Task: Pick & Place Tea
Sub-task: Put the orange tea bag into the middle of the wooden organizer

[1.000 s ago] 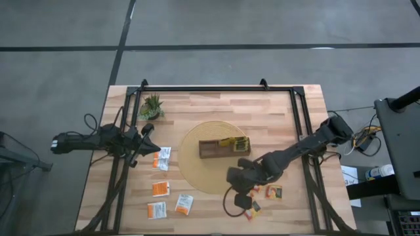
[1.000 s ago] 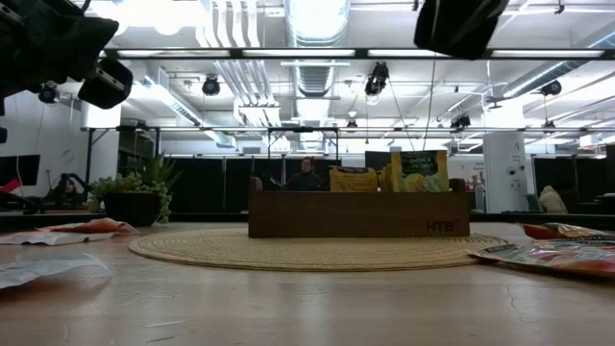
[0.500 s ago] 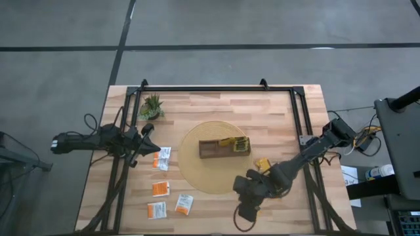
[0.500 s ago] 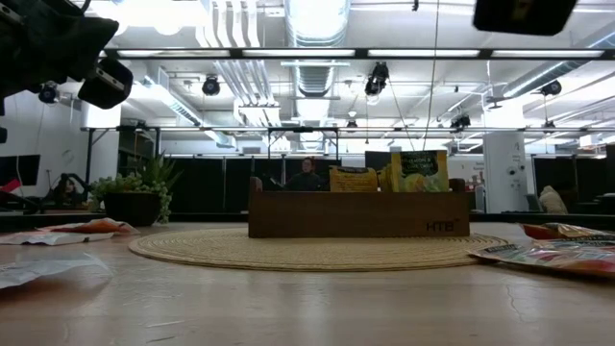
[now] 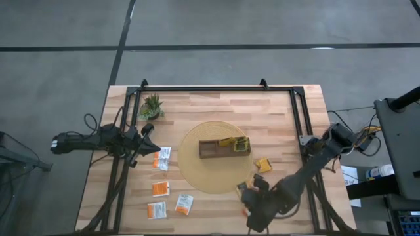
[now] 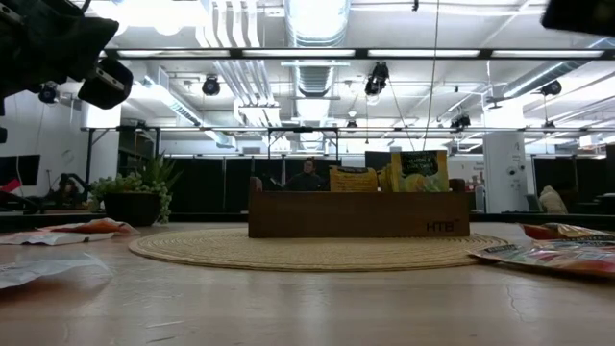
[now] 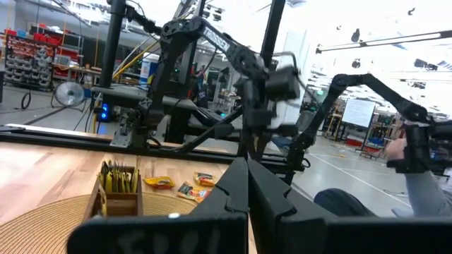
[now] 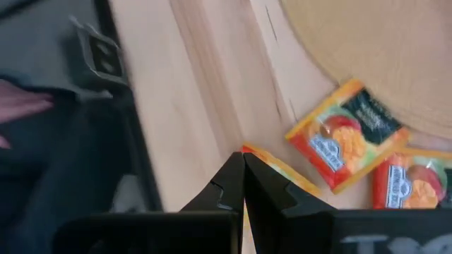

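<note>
Right pincer (image 8: 244, 164) pressed together over tea sachets (image 8: 347, 134)

Low right of tabletop (image 5: 216, 105); fingertips meeting at an orange sachet's edge, nothing visibly gripped. Left pincer (image 7: 247, 169) likewise closed, empty, frame left.

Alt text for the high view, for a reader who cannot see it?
From above: the right pincer reaches to the table's near edge, by loose tea sachets just off a round woven mat. A dark wooden tray on the mat holds sachets. The left pincer waits at the left edge, near more sachets and a potted plant.
</note>
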Motion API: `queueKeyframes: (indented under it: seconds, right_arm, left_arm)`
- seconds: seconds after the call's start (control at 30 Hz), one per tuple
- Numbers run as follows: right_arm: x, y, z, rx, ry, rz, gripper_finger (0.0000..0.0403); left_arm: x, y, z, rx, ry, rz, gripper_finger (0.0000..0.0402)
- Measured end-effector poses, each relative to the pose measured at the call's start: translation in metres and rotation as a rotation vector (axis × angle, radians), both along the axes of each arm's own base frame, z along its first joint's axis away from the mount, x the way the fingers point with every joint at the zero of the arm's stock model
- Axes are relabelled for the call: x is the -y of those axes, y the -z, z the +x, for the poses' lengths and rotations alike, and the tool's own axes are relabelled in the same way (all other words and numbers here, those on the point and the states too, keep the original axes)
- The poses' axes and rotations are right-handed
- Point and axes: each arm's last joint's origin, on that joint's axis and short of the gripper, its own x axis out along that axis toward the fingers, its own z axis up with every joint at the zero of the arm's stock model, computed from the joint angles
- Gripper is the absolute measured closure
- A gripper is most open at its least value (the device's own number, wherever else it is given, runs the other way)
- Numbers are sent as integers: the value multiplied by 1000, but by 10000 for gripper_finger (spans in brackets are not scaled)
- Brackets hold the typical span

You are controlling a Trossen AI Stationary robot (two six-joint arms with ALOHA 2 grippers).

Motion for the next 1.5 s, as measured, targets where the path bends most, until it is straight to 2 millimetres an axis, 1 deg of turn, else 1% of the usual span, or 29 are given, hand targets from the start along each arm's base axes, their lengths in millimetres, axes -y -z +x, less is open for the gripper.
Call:
queueKeyframes:
  seconds: [0.17, 0.23, 0.33, 0.4, 0.57, 0.8, 0.93, 1.1, 1.2, 1.33, 1.5]
  right_arm:
    - [-10, 34, 5, -53, 8, -34, 394]
    - [-12, 45, 6, -100, -29, -45, 394]
    - [-11, 52, 10, -155, -133, -35, 394]
    - [-8, 55, 11, -173, -136, -37, 394]
    - [-1, 53, 15, -178, -116, -45, 394]
    - [8, 49, 18, -181, -171, -82, 394]
    - [15, 49, 23, -177, -219, -112, 394]
    - [15, 51, 22, -186, -297, -120, 394]
    - [16, 49, 23, -169, -391, -148, 393]
    - [17, 46, 23, -156, -445, -165, 370]
    - [19, 46, 23, -163, -431, -166, 309]
  left_arm:
    - [0, 0, 0, 0, 0, 0, 402]
    - [0, 0, 0, -1, 0, 0, 402]
    - [0, 0, 0, -1, 0, 0, 401]
    - [0, 0, 0, -1, 0, 0, 402]
    - [0, 0, 0, -1, 0, 0, 401]
    - [0, 0, 0, 0, 0, 0, 402]
    - [0, 0, 0, 1, 0, 0, 402]
    - [0, 0, 0, 1, 0, 0, 402]
    - [0, 0, 0, 0, 0, 0, 402]
    - [0, 0, 0, 0, 0, 0, 402]
    - [0, 0, 0, 0, 0, 0, 402]
